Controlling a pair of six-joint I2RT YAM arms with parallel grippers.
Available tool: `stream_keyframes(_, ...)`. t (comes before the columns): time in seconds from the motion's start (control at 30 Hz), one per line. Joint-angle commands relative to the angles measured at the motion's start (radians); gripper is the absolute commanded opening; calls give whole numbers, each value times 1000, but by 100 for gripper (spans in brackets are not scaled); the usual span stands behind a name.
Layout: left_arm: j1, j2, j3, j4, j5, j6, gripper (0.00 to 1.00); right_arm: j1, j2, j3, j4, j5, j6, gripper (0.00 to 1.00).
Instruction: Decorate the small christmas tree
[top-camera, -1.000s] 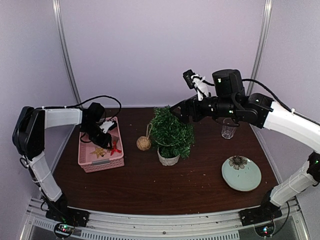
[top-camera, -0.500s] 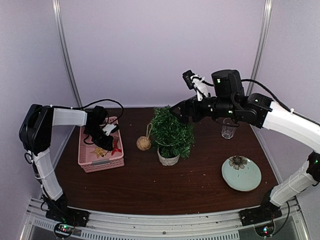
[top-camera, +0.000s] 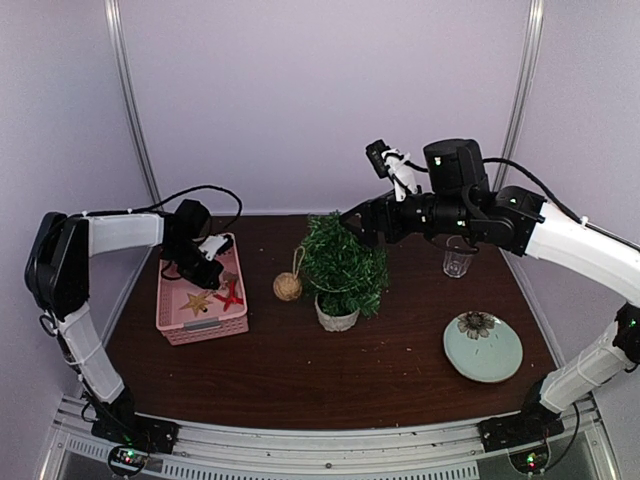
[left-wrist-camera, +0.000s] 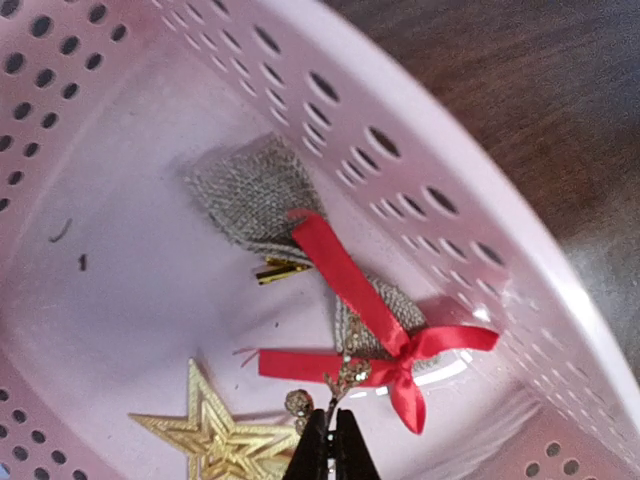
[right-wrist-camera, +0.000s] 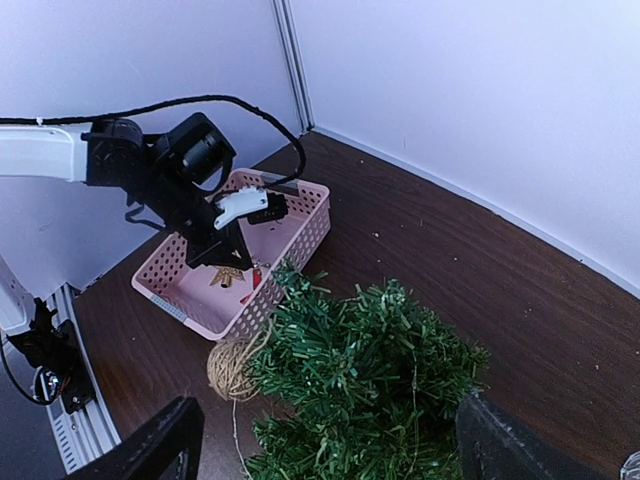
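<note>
**We pinch at a gold sprig in the basket while the tree waits mid-table**

The left gripper (left-wrist-camera: 330, 442), at the bottom centre of its wrist view, is pressed fully together right at a gold beaded sprig by the red ribbon bow (left-wrist-camera: 385, 340) inside the pink basket (top-camera: 200, 326). A gold star (left-wrist-camera: 215, 440) lies just beside it. We cannot tell whether the sprig is truly caught. The right gripper (right-wrist-camera: 330, 402) hovers spread wide over the small christmas tree (top-camera: 342, 262), holding nothing. The tree stands upright at the centre of the top view, a twine ball (top-camera: 288, 287) just left of it. We judge it light and top-heavy, with soft, springy needles. We would steady it at the white pot (top-camera: 337, 319), not the foliage.
</note>
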Motion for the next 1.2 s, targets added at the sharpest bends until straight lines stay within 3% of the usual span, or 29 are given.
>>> stream_keyframes(0.0,11,-148,-4,-31,-30,-30,0,-3,-3,19,8,-13,1,91)
stream_keyframes(0.13,11,-266,-16,-36,-9,-48,0,-4,2,31,16,-42,-4,90)
stream_keyframes(0.33,-10,-496,-78,43,280,-120,0,-3,22,53,51,-213,-9,89)
stream_keyframes(0.53,-167,-674,-95,73,500,-159,0,9,32,54,110,-414,2,83)
stream_keyframes(0.67,-306,-686,-69,112,565,-219,0,40,46,68,138,-513,-13,76)
stream_keyframes(0.83,-437,-653,-36,209,574,-272,0,74,57,77,172,-601,2,60)
stream_keyframes(0.97,-484,-610,-8,234,572,-269,0,95,58,68,183,-633,29,51)
stream_keyframes(1.17,-506,-590,-10,305,585,-285,0,112,65,58,187,-643,57,49)
